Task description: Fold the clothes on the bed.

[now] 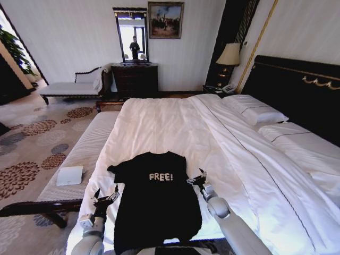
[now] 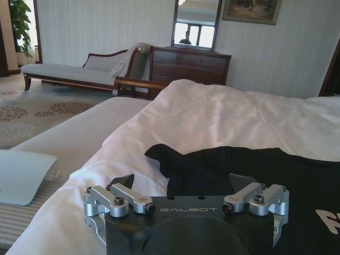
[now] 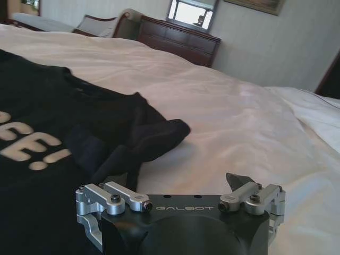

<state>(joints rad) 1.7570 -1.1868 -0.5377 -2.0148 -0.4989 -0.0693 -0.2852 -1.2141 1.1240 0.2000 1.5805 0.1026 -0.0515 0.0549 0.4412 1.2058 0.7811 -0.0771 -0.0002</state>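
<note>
The clothes are one black T-shirt (image 1: 156,204) with white "FREE!" lettering, spread chest-up on the white bed (image 1: 170,122) near its front edge. My left gripper (image 1: 106,197) stands open just off the shirt's left side, below its left sleeve. In the left wrist view that sleeve (image 2: 175,159) lies right ahead of the open left gripper (image 2: 183,183). Beside the shirt's right sleeve my right gripper (image 1: 196,179) is open too. The right wrist view shows the crumpled right sleeve (image 3: 154,135) just ahead of the right gripper (image 3: 175,183). Neither gripper has hold of any cloth.
A pale striped bench (image 1: 79,154) runs along the bed's left side, with a small white flat box (image 1: 70,175) lying on it. Pillows (image 1: 255,111) and a dark headboard (image 1: 297,85) are at the right. A chaise (image 1: 69,87) and a dresser (image 1: 135,78) stand by the far wall.
</note>
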